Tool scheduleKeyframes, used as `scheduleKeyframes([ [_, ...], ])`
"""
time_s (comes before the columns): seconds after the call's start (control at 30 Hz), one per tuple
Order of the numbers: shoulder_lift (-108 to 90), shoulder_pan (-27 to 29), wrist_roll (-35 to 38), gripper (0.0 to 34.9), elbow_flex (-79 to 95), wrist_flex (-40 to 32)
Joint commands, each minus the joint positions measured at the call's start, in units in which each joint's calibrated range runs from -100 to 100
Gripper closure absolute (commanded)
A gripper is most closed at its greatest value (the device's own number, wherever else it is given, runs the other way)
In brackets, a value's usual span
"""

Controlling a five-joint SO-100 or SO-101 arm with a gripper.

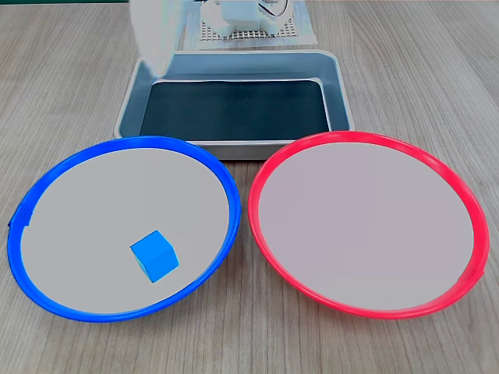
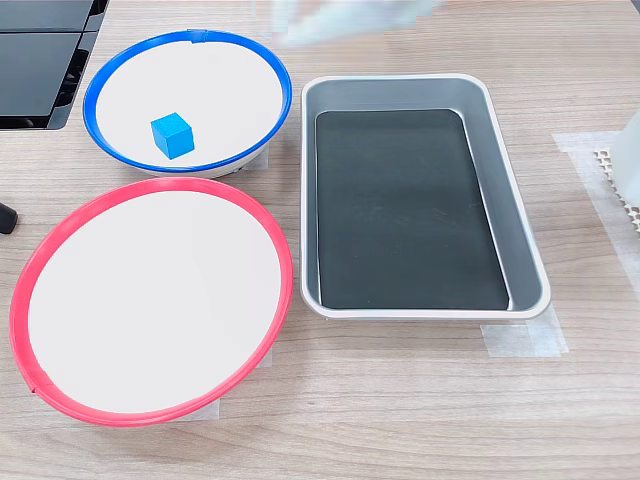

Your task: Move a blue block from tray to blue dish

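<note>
The blue block [image 1: 154, 255] [image 2: 172, 135] lies inside the blue dish [image 1: 47, 175] [image 2: 270, 70], on its pale floor, near the front in the first exterior view. Nothing touches it. The tray [image 1: 340, 86] [image 2: 520, 240] shows only its black floor with nothing in it. My gripper [image 1: 156, 39] [image 2: 340, 18] is a pale motion-blurred smear above the tray's far left corner in the first exterior view and at the top edge of the second exterior view. Its jaws are too blurred to read.
A red-rimmed dish [image 1: 468, 210] [image 2: 30, 270] of the same size sits beside the blue dish, holding nothing. The arm's white base [image 1: 245, 19] stands on a mesh pad behind the tray. A dark device [image 2: 40, 60] lies at the second exterior view's upper left.
</note>
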Motion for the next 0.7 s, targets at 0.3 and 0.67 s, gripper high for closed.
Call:
scheduleKeyframes([
  [0.3, -58.9, -3.7, -1.7, 34.9, 41.1, 20.5],
  [0.67, -62.0, -5.2, -2.2, 34.7, 43.2, 21.8],
])
